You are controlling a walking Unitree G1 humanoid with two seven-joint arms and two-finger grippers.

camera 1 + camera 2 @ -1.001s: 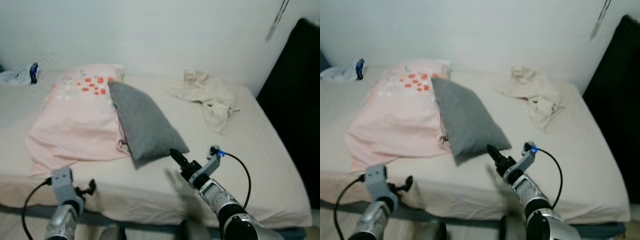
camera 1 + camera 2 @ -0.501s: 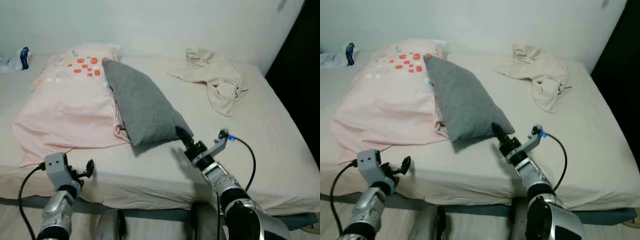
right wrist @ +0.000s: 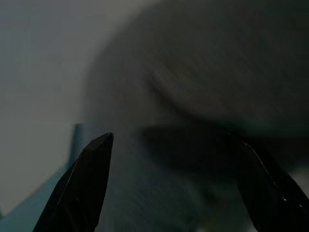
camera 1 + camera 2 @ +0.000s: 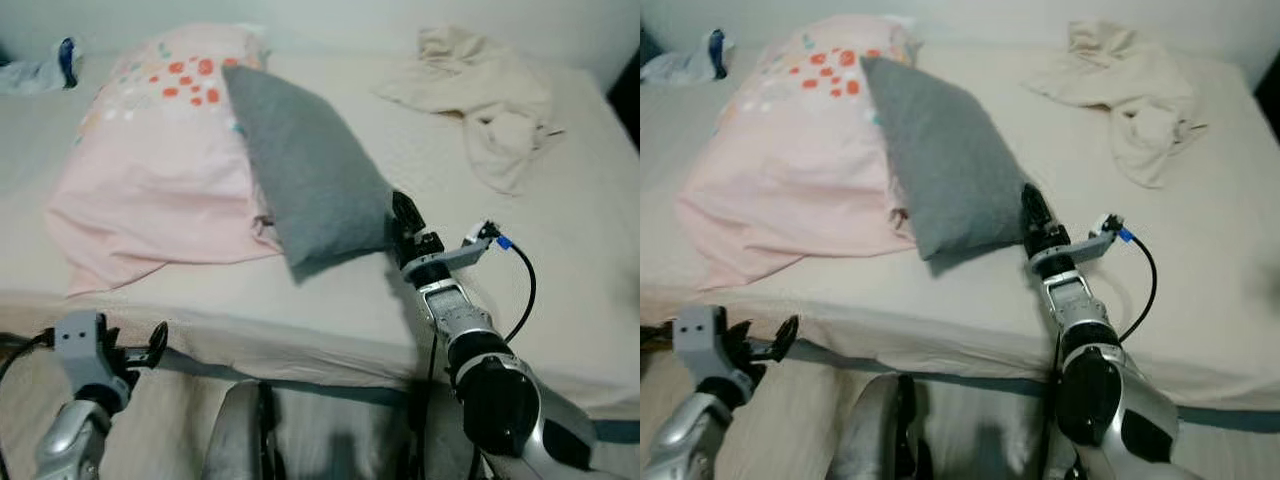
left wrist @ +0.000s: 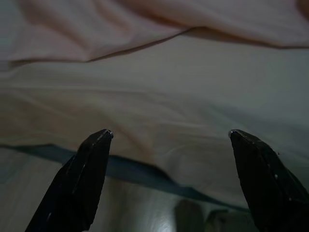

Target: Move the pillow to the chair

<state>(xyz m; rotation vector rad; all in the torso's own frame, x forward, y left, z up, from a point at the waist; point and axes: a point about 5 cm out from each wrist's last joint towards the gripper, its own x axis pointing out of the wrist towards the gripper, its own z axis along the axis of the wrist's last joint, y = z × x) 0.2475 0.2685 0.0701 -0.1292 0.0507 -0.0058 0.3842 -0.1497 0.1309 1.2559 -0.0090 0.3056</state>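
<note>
**Reaching for pillow corner, right claw spread**

Going left to right across the bed [image 4: 560,260]:

- Far left, at the head end: small blue-and-white item [image 4: 62,58], too blurry to identify.
- Left claw [image 4: 140,348] is low, off the bed's near edge, a little above the mattress line. Fingers spread, holding nothing. Its wrist view looks at the sheet's edge and a fold of the pink blanket [image 5: 145,19].
- Pink blanket [image 4: 150,190] covers the left part of the bed, with orange and white spots near its head end.
- Pillow [image 4: 310,170], grey, lies diagonally on the bed, overlapping the blanket's right edge. Its near corner points toward the right arm.
- Right claw [image 4: 402,215] is at the pillow's near right corner, fingertips right against the fabric. The wrist view shows its fingers [image 3: 82,188] spread, with the blurry grey pillow [image 3: 212,67] between and ahead of them. Not clenched on it; can't tell if a finger is under the corner.
- Beige cloth [image 4: 490,95], crumpled, sits on the right side of the bed, well apart from the pillow.
</note>
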